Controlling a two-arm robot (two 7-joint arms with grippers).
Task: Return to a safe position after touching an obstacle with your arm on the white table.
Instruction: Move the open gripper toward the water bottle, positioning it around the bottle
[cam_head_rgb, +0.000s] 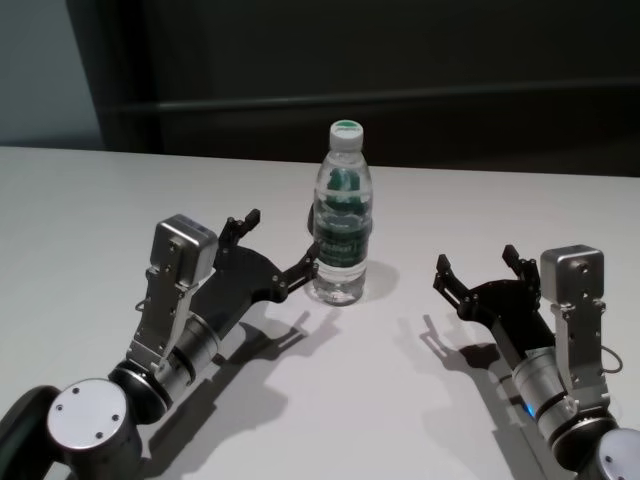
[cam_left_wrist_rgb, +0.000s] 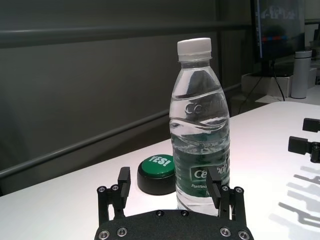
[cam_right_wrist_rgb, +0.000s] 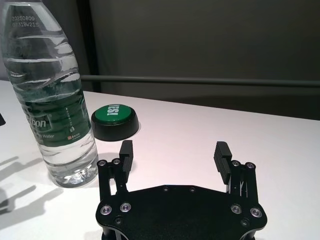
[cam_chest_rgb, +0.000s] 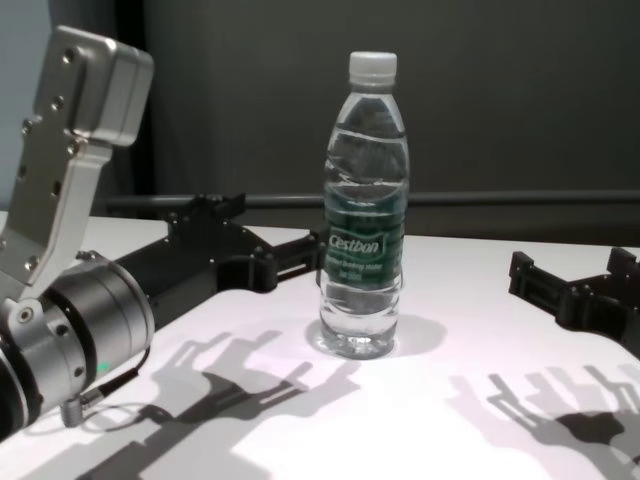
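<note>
- The left pincer (cam_head_rgb: 277, 247) sits low over the white worktop (cam_head_rgb: 90, 200), fingers spread and empty, one fingertip (cam_head_rgb: 308, 262) against or just beside the water bottle (cam_head_rgb: 342, 225); this looks like the contact the task calls for, with the retreat to a safe pose not yet made.
- The right pincer (cam_head_rgb: 476, 266), also spread and empty, rests well apart from the bottle.
- The bottle stands upright mid-worktop: clear, white-capped, dark green label.
- A green button (cam_right_wrist_rgb: 115, 120) lies just behind it.
</note>
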